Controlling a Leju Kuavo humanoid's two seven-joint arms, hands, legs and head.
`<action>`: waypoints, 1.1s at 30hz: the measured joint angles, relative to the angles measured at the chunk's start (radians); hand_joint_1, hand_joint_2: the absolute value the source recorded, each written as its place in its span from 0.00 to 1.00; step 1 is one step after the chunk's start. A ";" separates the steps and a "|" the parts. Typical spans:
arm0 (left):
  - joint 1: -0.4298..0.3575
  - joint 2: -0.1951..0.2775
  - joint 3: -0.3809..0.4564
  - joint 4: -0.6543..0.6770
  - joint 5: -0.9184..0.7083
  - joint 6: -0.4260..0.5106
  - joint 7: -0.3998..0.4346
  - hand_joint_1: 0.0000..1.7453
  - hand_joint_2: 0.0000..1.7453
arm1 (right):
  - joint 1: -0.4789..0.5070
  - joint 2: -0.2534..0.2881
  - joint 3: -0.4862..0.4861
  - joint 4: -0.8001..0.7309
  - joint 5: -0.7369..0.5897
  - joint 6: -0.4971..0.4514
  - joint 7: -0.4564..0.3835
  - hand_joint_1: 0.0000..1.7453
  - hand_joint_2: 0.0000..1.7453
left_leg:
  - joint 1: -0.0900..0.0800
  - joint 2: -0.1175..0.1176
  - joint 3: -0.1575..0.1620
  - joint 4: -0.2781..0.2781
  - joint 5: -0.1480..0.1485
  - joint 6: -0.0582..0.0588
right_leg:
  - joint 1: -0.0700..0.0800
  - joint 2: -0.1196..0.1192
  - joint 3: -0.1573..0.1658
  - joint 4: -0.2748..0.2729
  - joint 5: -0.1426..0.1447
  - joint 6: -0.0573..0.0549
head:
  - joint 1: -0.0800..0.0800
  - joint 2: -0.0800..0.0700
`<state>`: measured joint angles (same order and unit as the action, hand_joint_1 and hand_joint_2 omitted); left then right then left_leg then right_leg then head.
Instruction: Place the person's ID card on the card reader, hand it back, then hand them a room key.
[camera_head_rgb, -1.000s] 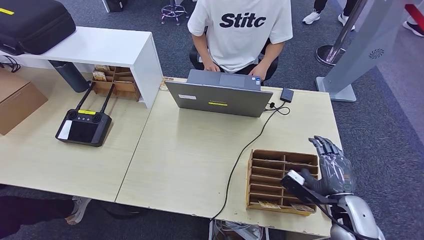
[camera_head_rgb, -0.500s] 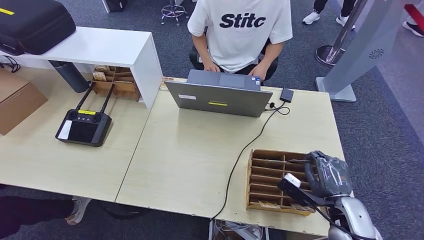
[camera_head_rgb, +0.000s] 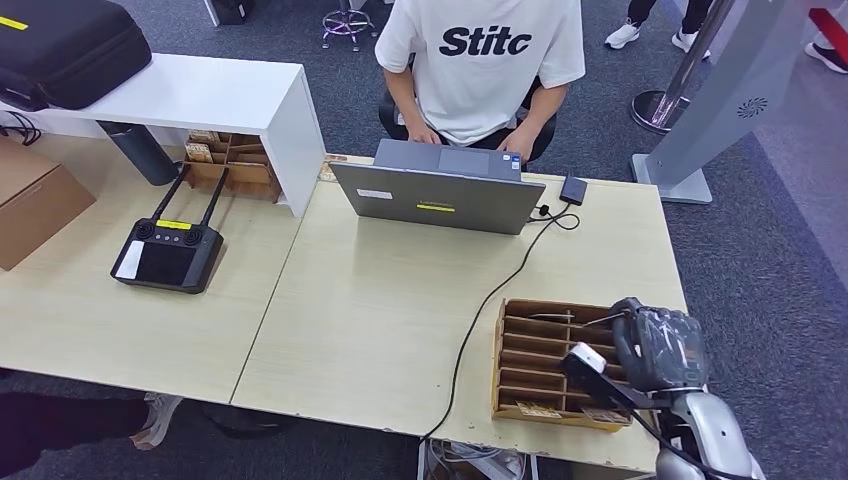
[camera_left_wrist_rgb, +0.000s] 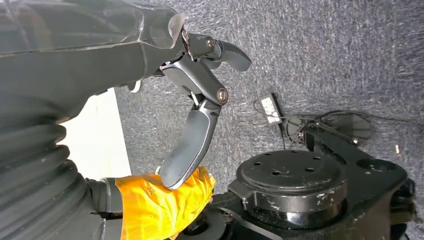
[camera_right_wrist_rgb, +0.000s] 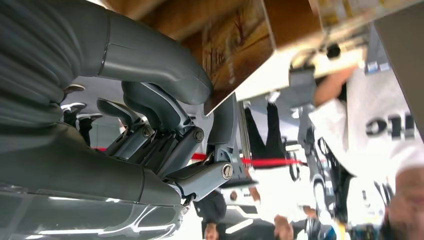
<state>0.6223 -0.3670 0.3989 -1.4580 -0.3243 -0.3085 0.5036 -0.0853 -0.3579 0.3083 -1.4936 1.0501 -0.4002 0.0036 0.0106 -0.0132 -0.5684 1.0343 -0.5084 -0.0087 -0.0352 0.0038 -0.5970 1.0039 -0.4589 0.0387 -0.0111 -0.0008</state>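
The wooden box (camera_head_rgb: 548, 362) with many thin slots sits on the pale table (camera_head_rgb: 380, 310), at the corner closest to the robot on its right side. This box is the landmark for everything here.

The right hand (camera_head_rgb: 655, 345) is right at the far right side of the wooden box, touching or almost touching its edge. Its fingers are curled down toward the slots there. In the right wrist view the right hand (camera_right_wrist_rgb: 165, 125) has its thumb and dark fingers (camera_right_wrist_rgb: 200, 177) bent close around a thin card. It is hard to tell if they really squeeze something or just rest there. A card can be seen between them.

A few small printed cards (camera_head_rgb: 540, 408) lie in the slots on the near side of the box. Which one is the room key cannot be told.

A black cable (camera_head_rgb: 500, 290) runs along the left side of the box and goes up to a grey laptop (camera_head_rgb: 440, 195), which stands well beyond the box. A person in a white shirt (camera_head_rgb: 480, 60) sits behind the laptop, with both hands on it.

Far to the left of the box lies a black controller (camera_head_rgb: 167, 255) with a screen and two sticks.

The left hand (camera_left_wrist_rgb: 200, 100) hangs over grey carpet, away from the box. Its fingers are a little apart and hold nothing.
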 joint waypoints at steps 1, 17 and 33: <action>0.000 0.000 -0.001 0.000 0.001 0.001 -0.003 0.00 1.00 | -0.004 0.000 -0.002 -0.007 -0.001 -0.010 -0.003 1.00 1.00 | 0.000 0.000 0.000 0.000 0.000 0.000 | 0.000 0.000 0.000 0.000 0.000 0.000 | 0.000 0.000; -0.003 0.000 -0.003 0.002 -0.027 -0.036 -0.041 0.00 1.00 | -0.181 0.024 -0.050 -0.189 -0.090 -0.032 -0.047 1.00 1.00 | 0.000 0.000 0.000 0.000 0.000 0.000 | 0.000 0.000 0.000 0.000 0.000 0.000 | 0.000 0.000; -0.121 0.000 0.103 0.108 -0.220 -0.166 -0.159 0.00 1.00 | -0.747 0.154 0.136 0.206 -0.217 0.249 0.051 1.00 1.00 | 0.000 0.000 0.000 0.000 0.004 -0.002 | 0.000 0.000 -0.001 0.002 0.004 -0.001 | 0.000 0.000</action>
<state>0.5017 -0.3670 0.5019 -1.3497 -0.5441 -0.4742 0.3443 -0.8328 -0.2043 0.4442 -1.2874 0.8328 -0.1508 0.0542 0.0110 -0.0136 -0.5687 1.0343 -0.5044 -0.0112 -0.0351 0.0041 -0.5978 1.0059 -0.4550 0.0373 -0.0111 -0.0008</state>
